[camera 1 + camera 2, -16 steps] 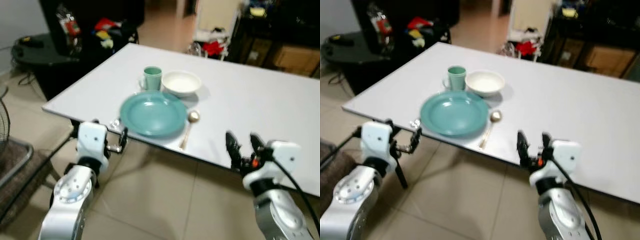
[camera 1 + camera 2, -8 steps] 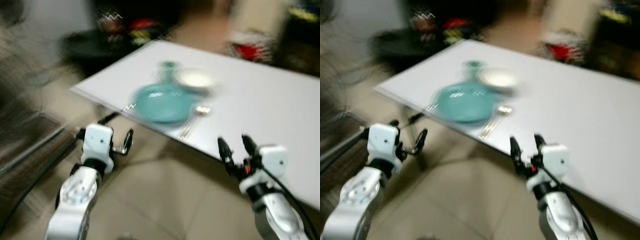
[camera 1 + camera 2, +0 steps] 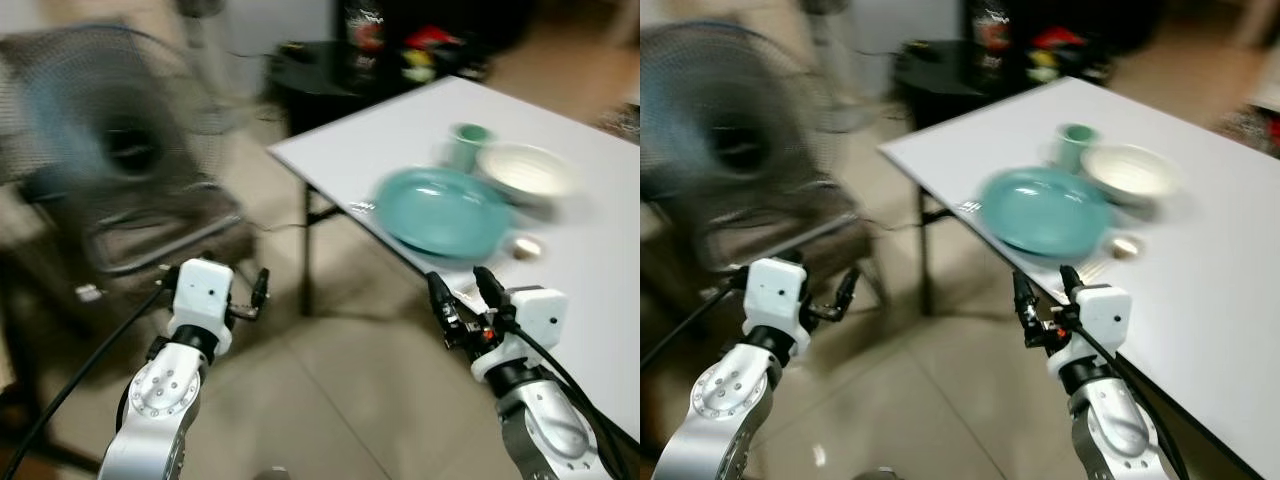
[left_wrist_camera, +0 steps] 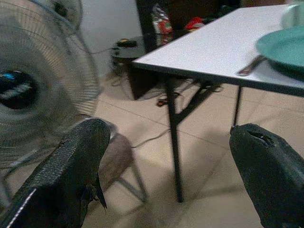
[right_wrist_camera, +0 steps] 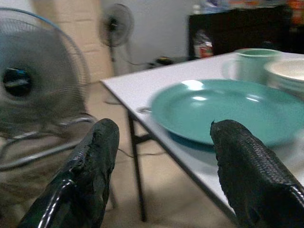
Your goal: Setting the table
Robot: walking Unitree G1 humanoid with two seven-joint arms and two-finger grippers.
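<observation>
On the white surface (image 3: 590, 260) sit one teal plate (image 3: 440, 212), one green mug (image 3: 466, 146) and one white bowl (image 3: 527, 172) behind the plate, one spoon (image 3: 524, 249) beside it. One fan stands on a chair, another on the floor.

Table (image 3: 400, 130): right half of the head view, its near corner toward the centre. On it, near the edge: plate (image 3: 443, 212); cup (image 3: 467, 146) behind the plate, toward upper right; bowl (image 3: 527, 172) just right of the cup, behind the plate; spoon (image 3: 525, 248) at the plate's right side; a utensil (image 4: 251, 65), too blurred to identify, at the plate's left side by the table edge. Fan (image 3: 95, 150): upper left, on a chair, left of the table. Low stand (image 3: 325, 75): upper centre, behind the table's corner, with a bottle (image 3: 364, 30) on it. Left gripper (image 3: 262, 287): lower left, over the floor. Right gripper (image 3: 460, 297): lower right, before the table edge, below the plate.
</observation>
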